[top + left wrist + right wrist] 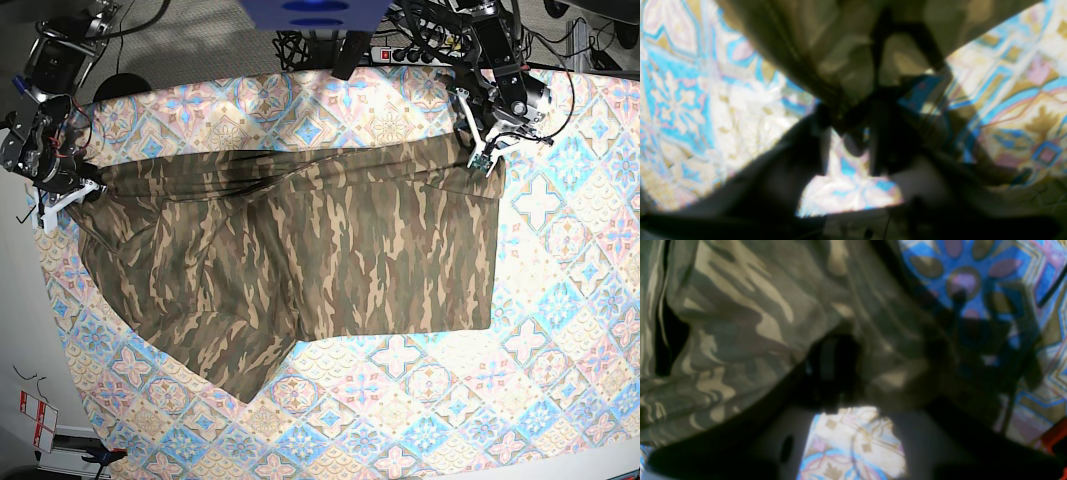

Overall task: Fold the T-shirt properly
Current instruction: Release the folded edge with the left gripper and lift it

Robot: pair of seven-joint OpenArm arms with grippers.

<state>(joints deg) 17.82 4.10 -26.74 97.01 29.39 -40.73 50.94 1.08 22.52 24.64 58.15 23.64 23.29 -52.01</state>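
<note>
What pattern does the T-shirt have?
The T-shirt has a brown, tan and olive camouflage pattern; the base view shows it best.

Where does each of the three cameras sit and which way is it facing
Left wrist: on the left arm, looking along its dark left gripper, closing on bunched brown-olive camouflage cloth T-shirt, over the pastel blue-pink patterned tablecloth.
Right wrist: on the right arm, looking past the right gripper, gripping camouflage cloth.
Base: overhead, looking down on the spread shirt, both arms at its far corners.
All views share shirt and tablecloth.

Base view overhead, whole T-shirt point(330, 260), wrist views close, blurred, sharing its cloth
</note>
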